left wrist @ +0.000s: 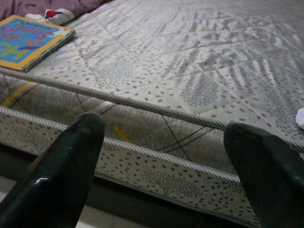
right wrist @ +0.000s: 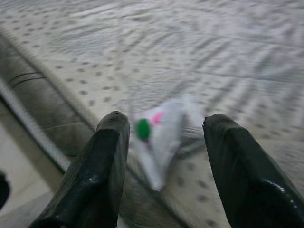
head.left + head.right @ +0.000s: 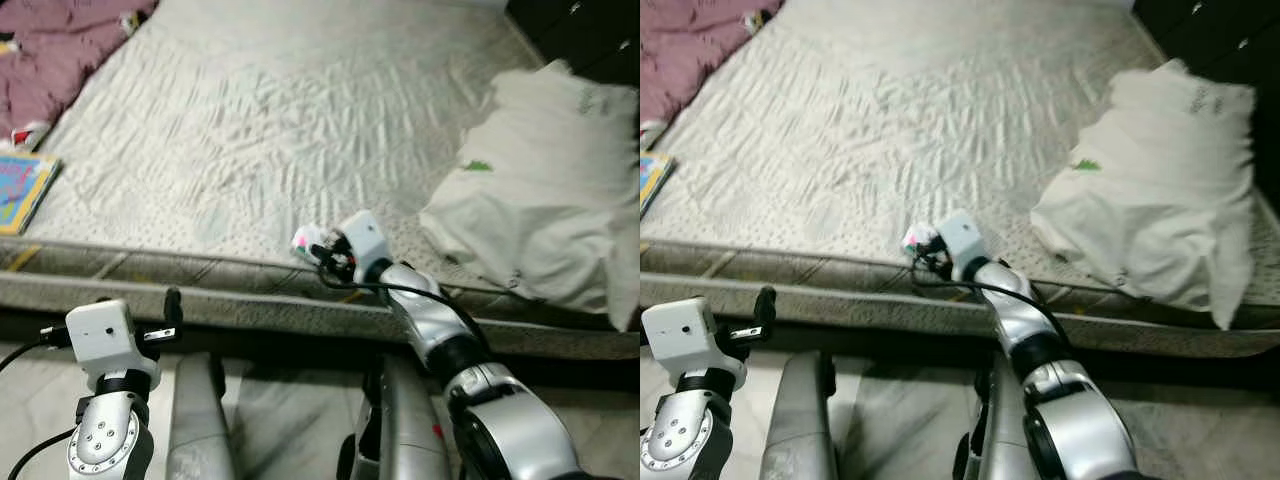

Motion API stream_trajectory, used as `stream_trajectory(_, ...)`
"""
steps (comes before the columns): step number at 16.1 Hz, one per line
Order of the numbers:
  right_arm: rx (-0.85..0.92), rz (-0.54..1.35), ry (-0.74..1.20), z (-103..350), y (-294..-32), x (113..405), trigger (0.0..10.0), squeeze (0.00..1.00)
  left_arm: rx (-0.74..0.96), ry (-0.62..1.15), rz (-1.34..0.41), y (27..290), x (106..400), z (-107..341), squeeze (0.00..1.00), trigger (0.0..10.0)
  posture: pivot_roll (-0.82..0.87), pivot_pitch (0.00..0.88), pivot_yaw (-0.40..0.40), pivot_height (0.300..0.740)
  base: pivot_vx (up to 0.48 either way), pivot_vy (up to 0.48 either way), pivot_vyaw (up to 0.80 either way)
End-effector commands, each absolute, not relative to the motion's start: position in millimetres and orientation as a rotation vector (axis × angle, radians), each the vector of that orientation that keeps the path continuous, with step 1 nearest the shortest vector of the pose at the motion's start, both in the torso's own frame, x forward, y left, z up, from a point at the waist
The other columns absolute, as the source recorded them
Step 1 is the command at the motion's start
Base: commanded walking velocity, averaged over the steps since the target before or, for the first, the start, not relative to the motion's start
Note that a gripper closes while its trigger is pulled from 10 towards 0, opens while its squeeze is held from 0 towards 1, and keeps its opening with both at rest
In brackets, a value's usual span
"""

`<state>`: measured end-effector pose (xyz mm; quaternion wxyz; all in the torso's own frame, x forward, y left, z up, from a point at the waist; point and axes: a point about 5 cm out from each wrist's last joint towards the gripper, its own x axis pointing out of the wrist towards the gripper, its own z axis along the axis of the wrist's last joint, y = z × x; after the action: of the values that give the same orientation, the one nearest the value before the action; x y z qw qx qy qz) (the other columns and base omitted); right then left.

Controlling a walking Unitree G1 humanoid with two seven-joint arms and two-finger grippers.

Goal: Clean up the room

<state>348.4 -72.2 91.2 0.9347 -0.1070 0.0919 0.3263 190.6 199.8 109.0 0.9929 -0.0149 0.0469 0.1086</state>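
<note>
A small white wrapper [image 2: 164,135] lies at the mattress [image 3: 300,140] edge between the right gripper's [image 2: 164,142] spread fingers, near the middle of the right wrist view. The left gripper [image 1: 166,166] hangs open.

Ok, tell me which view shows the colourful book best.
The left wrist view: the book lies close, its cover lettering visible, on the mattress corner. Both eye views show just a sliver at the picture's left edge.
</note>
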Motion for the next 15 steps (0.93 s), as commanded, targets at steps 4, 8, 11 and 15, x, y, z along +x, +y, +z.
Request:
stream_trajectory(4, -0.243, 0.697, 0.198, 97.9, -56.8, 354.8, 10.0, 0.0, -0.023, 0.109, 0.233, 198.0, 176.1, 118.8, 0.0, 10.0, 0.3, 0.23, -0.082, 0.527, 0.0, 0.0, 0.0)
stream_trajectory(8, -0.215, 0.582, 0.122, 113.0, -56.3, 365.2, 10.0, 0.0, -0.026, 0.131, 0.241, 195.4, 167.5, 122.0, 0.0, 10.0, 0.32, 0.255, -0.081, 0.527, 0.0, 0.0, 0.0)
stream_trajectory(11, -0.211, 0.581, 0.112, 113.9, -60.6, 366.2, 10.0, 0.0, -0.028, 0.142, 0.246, 194.6, 165.8, 122.8, 0.0, 10.0, 0.31, 0.257, -0.086, 0.527, 0.0, 0.0, 0.0)
stream_trajectory(15, -0.121, 0.538, -0.034, 134.9, -72.1, 372.2, 10.0, 0.0, -0.037, 0.142, 0.25, 193.4, 168.4, 123.9, 0.0, 10.0, 0.3, 0.246, -0.091, 0.527, 0.0, 0.0, 0.0)
